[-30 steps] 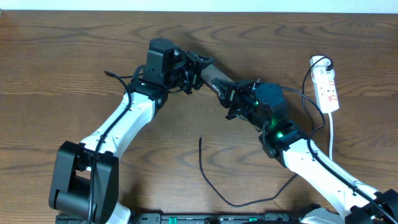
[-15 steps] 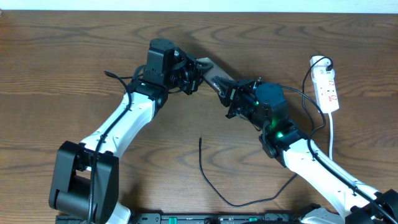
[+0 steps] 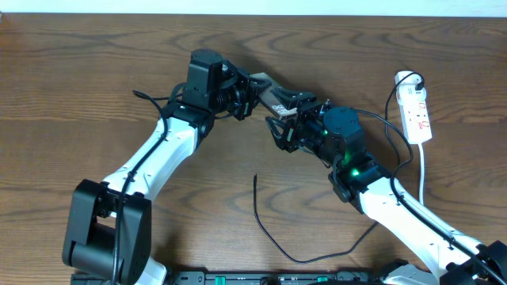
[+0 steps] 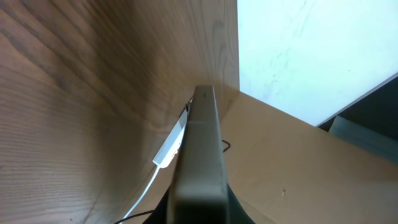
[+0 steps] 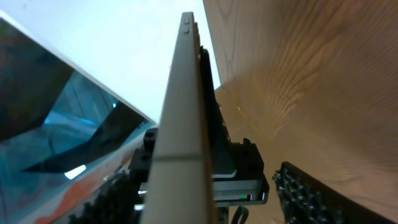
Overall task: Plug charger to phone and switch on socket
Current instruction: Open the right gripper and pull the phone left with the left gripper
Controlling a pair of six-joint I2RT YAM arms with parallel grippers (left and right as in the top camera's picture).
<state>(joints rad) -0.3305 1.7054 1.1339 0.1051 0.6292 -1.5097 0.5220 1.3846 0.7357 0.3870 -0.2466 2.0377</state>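
phone (image 3: pixel 273 93) is held up off the wooden table (image 3: pixel 79 79) at mid-table between the 2 arms: the left gripper (image 3: pixel 252 89) is clamped tight on one end, while the right gripper (image 3: pixel 289 119) sits at the other end with its fingers spread to either side of the phone, not pinching it. charger (image 3: pixel 265 229) lies loose on the table on the near side, its thin black cable curling from a free plug tip (image 3: pixel 255 177) below the grippers, round under the right arm and up toward the socket (image 3: pixel 416 111). that white strip lies flat near the far right edge, well apart from the phone, its white cord (image 3: pixel 422 170) trailing toward the near edge.
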